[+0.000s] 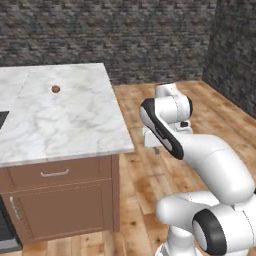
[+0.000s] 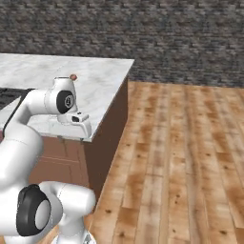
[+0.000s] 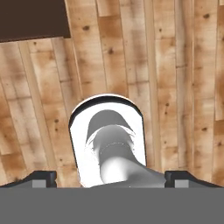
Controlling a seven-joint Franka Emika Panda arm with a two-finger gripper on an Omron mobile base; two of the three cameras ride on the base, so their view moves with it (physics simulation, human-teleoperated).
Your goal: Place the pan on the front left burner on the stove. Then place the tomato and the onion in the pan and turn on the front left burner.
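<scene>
Jaws (image 3: 109, 178) spread wide with nothing in them, pointing at the floor (image 3: 175, 65). Onion (image 1: 55, 89) sits upper left on the tabletop (image 1: 75, 120) (stove (image 1: 2, 117) barely peeks in at the left edge). The robot should drive closer first.

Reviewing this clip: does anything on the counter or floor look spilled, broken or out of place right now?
Nothing stands out. The small brown ball, likely the onion, sits alone on the marble counter, and the gripper hangs open over bare wooden floor.
</scene>
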